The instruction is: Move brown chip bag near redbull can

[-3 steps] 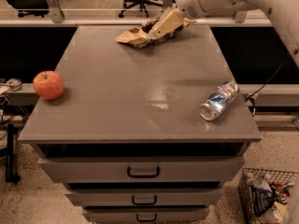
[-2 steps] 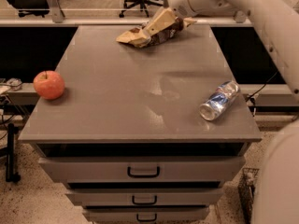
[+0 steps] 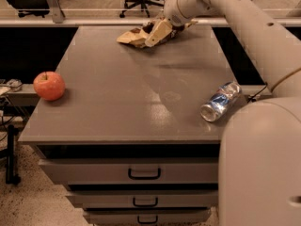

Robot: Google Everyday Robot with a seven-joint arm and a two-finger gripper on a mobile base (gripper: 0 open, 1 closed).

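Since the earlier frame the gripper has come lower onto the brown chip bag; the bag lies where it did, well apart from the redbull can, beyond it and to its left at the far edge of the cabinet top; whether the gripper clasps the bag or only rests on it I cannot tell. The can lies on its side, unmoved; the apple sits far to the can's left; below the can, the three drawers are shut, their contents hidden
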